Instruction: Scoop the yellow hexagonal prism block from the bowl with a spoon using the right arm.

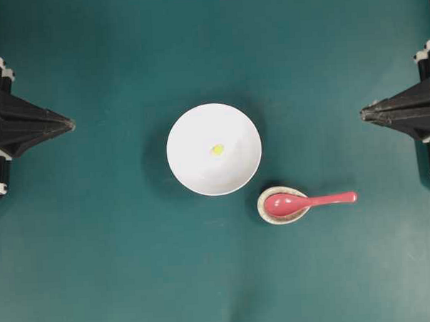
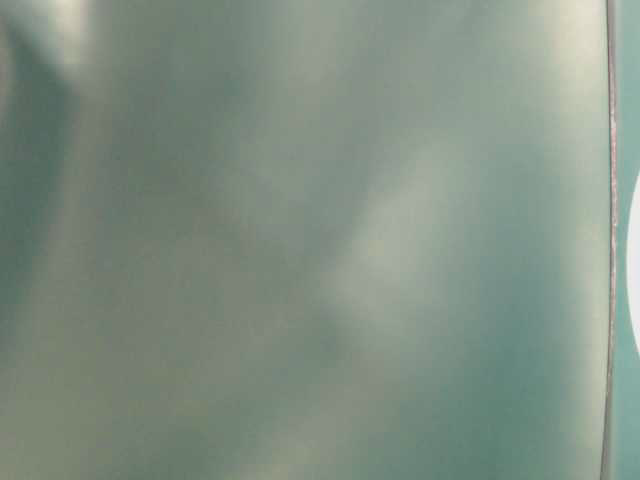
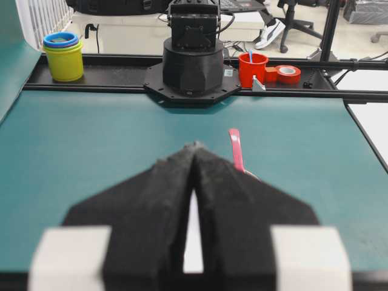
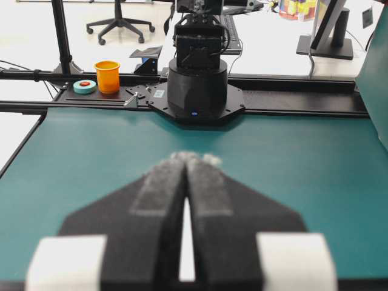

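Fingers [image 1: 66, 125] of both arms pressed together, black and pointed; glossy pink spoon [image 1: 306, 201] (speckled rest [image 1: 263, 210]).

Both grippers [image 1: 72, 125] [image 1: 363, 113] closed, well apart.

You have even, bright light from above in the overhead view, and the bowl [image 1: 214, 149] throws a soft shadow toward 9 o'clock on the surface [image 1: 119, 265]. The table-level view is a blurred green haze with pale glare patches. In both wrist views the near pincer fingers [image 4: 176, 200] are out of focus and the background is sharp.
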